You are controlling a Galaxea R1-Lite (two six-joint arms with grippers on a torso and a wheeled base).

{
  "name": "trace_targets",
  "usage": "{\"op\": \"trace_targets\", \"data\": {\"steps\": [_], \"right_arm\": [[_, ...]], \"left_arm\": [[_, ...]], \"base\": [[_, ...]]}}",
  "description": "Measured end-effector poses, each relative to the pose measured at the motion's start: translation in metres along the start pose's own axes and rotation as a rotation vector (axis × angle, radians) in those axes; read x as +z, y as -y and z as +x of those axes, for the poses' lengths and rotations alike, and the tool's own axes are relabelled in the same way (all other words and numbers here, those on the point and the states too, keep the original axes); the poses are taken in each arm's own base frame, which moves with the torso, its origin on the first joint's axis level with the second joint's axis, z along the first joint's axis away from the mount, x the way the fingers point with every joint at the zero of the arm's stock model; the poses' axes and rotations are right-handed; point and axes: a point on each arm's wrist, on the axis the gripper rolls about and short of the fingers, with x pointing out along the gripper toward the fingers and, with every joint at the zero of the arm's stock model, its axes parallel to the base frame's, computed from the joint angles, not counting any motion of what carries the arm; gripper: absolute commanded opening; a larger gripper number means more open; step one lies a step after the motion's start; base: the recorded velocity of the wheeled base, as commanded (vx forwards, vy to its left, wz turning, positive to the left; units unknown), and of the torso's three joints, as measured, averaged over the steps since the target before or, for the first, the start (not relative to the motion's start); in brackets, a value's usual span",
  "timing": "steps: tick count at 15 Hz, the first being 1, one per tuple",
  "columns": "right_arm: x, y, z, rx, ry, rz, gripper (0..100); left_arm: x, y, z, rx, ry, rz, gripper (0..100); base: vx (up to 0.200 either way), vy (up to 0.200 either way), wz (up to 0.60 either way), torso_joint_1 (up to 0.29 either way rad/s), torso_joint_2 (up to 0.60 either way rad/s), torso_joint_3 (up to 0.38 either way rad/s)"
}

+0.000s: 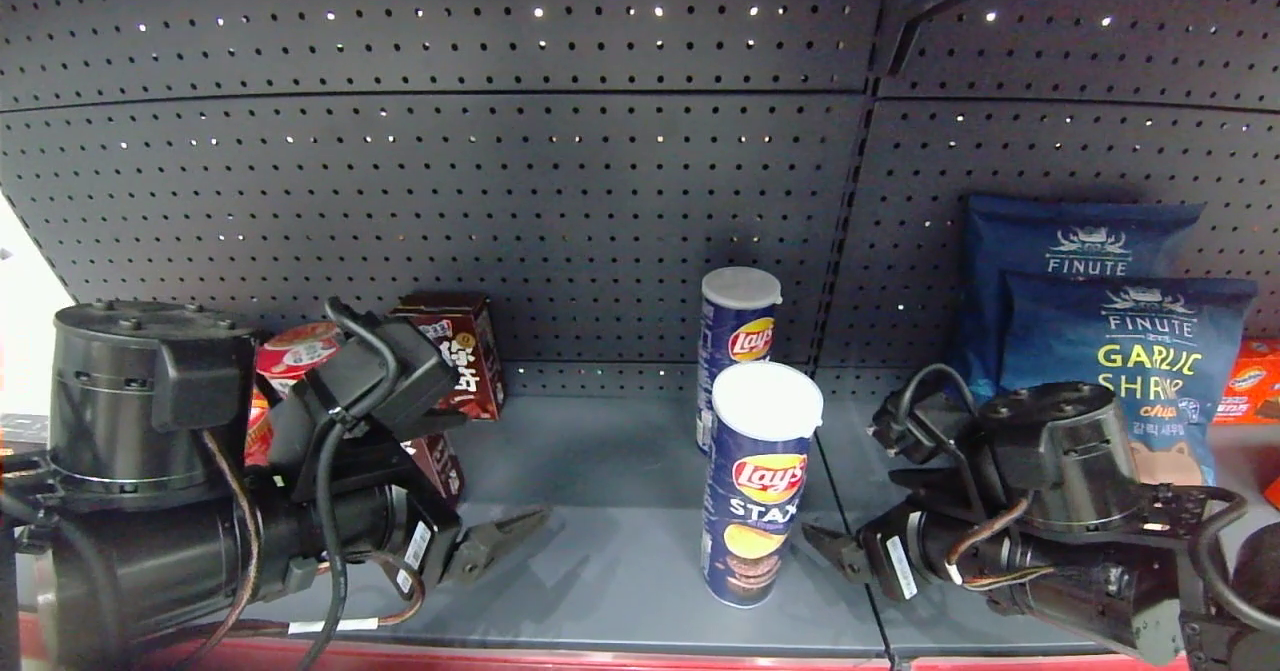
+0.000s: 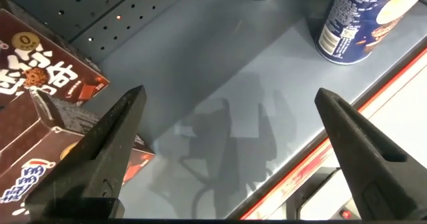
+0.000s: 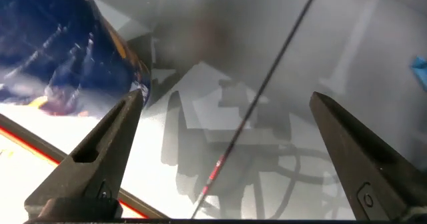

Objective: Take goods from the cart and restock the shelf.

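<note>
Left gripper [image 2: 230,103]: the jaws are held wide apart and nothing is gripped; it is seen low over the shelf [image 1: 610,491], between the brown boxes [image 1: 462,351] and the front can [image 1: 760,486].
Right gripper [image 3: 228,101]: the jaws are spread wide and nothing is held; it is placed just beside the front can, on its right.
Front can: stood upright near the shelf's front edge.
Rear can [image 1: 738,336]: stood upright just behind it.
Blue bags [image 1: 1120,351]: leaned against the back panel [image 1: 500,201] at the right.

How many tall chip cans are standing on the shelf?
2. The front can stands near the front edge of the shelf. The back can stands right behind it, farther in. None looks hidden.
</note>
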Motion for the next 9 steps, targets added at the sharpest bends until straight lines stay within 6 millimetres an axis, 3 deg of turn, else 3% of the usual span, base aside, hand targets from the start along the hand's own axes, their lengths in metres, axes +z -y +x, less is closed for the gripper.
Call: {"op": "trace_targets", "data": {"steps": [5, 7, 9], "right_arm": [[-0.002, 0.031, -0.053, -0.074, 0.117, 0.071, 100], [-0.008, 0.052, -0.080, -0.165, 0.179, 0.125, 100], [-0.019, 0.072, -0.109, -0.286, 0.241, 0.184, 100]], "left_arm": [[0.023, -0.004, -0.039, 0.052, 0.164, 0.010, 100], [0.016, -0.004, -0.068, 0.094, 0.216, 0.003, 100], [-0.010, -0.001, -0.097, 0.159, 0.233, -0.027, 100]], "base": [[0.000, 0.000, 0.00, 0.000, 0.00, 0.000], [0.000, 0.000, 0.00, 0.000, 0.00, 0.000], [0.000, 0.000, 0.00, 0.000, 0.00, 0.000]]}}
